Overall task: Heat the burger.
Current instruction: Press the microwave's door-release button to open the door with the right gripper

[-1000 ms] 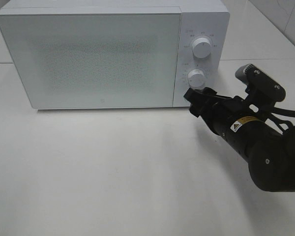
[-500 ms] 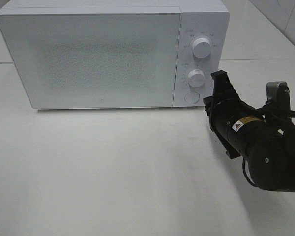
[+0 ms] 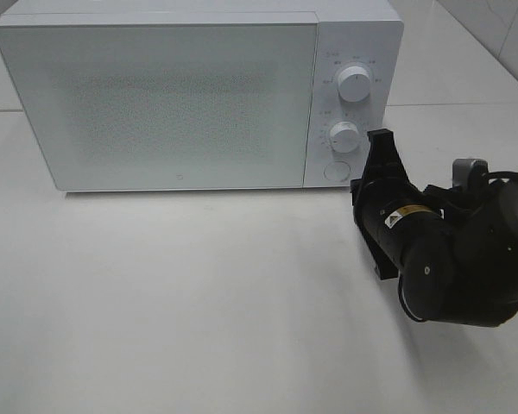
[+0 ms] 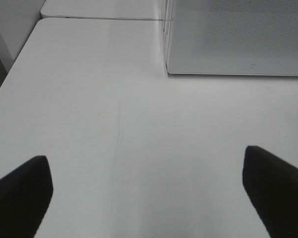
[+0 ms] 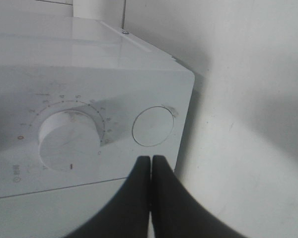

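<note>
Black fingers of the right gripper are pressing together, gripping nothing, and are pointing at the microwave control panel, close to the round button beside the lower dial. Left gripper is hanging spread wide and empty over the white surface, off the microwave's front corner. Microwave door is sitting shut, its frosted panel hiding the inside. Burger: cannot tell where it is lying.

Bright, even light throws soft shadows on the white table; slight graininess.
</note>
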Action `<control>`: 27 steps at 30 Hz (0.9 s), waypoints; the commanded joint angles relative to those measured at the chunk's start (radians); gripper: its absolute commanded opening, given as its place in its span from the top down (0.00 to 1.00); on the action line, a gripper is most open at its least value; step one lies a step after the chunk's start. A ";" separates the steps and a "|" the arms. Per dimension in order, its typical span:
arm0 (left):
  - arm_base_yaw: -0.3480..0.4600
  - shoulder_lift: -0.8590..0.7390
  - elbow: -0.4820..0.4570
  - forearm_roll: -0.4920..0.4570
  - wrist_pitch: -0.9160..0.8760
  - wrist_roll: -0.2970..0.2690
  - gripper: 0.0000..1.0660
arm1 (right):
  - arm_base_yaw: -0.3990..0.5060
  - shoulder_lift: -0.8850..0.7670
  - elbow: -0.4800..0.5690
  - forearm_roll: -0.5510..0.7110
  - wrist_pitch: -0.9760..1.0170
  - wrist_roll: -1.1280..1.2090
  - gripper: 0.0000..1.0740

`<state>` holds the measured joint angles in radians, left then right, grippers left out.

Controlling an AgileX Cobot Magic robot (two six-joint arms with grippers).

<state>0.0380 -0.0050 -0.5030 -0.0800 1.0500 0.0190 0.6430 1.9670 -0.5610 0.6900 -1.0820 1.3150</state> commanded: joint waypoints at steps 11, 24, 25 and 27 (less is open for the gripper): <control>0.003 -0.020 0.003 0.004 -0.012 -0.001 0.10 | 0.000 0.106 -0.132 0.106 0.026 0.056 1.00; 0.003 -0.020 0.003 0.004 -0.012 -0.001 0.10 | -0.016 0.190 -0.284 0.149 0.060 0.075 1.00; 0.003 -0.020 0.003 0.004 -0.012 -0.001 0.10 | -0.016 0.190 -0.284 0.149 0.060 0.075 1.00; 0.003 -0.020 0.003 0.004 -0.012 -0.001 0.10 | -0.027 0.190 -0.289 0.151 0.059 0.069 1.00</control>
<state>0.0380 -0.0050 -0.5030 -0.0800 1.0500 0.0190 0.6230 2.1580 -0.8420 0.8310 -1.0220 1.3910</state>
